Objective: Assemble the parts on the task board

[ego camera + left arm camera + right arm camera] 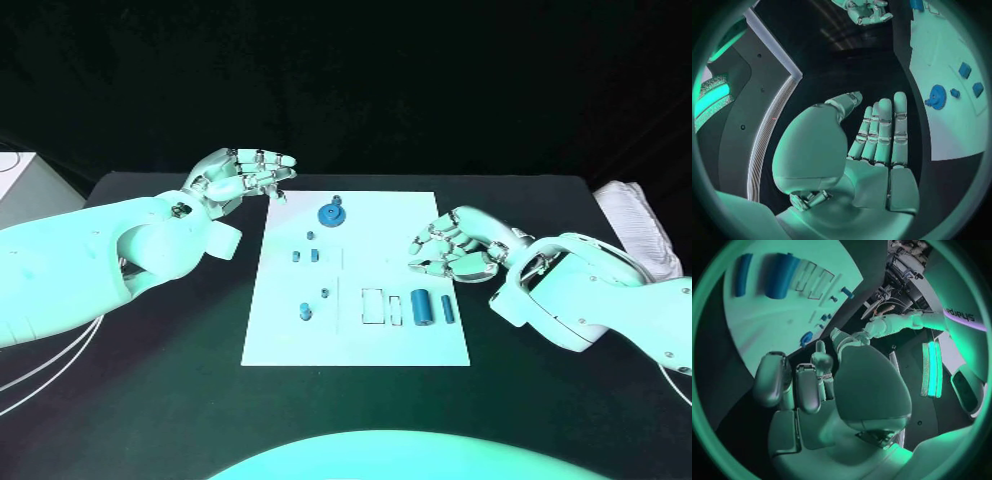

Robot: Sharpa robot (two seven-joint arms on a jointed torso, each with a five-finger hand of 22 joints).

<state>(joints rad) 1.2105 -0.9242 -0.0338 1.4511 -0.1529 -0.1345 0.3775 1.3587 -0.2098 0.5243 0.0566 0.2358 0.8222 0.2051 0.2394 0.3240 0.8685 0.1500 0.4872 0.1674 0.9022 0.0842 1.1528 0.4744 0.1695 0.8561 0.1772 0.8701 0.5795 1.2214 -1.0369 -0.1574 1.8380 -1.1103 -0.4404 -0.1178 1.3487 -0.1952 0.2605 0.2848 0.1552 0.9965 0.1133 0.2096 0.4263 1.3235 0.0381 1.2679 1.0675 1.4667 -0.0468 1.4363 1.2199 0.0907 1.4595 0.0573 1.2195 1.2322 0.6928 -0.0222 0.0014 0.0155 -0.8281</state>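
In the middle of the black table [144, 400] lies the task board [289, 335], a flat white rectangular plate with a smooth surface and thin outlined slots. On it the blue parts are spread: a round disc-like part [333, 214] with a small knob near the far edge, some tiny blocks [304, 256] below it, a small peg [306, 311] nearer the front, and at the right a thick cylinder [421, 306] lying beside a thinner rod [449, 308]. The left hand [242, 176] is at the far left corner of the board, over the table, and holds nothing; in the left wrist view its fingers [882, 132] are straight and close together, with the thumb apart. The right hand [457, 246] is at the right edge of the board, its fingers bent loosely and apart, also holding nothing. The right wrist view shows the cylinder [782, 276] and rod [742, 274] close, with smooth sides, which the head view also shows. A folded white cloth [635, 225] lies at the table's right edge.
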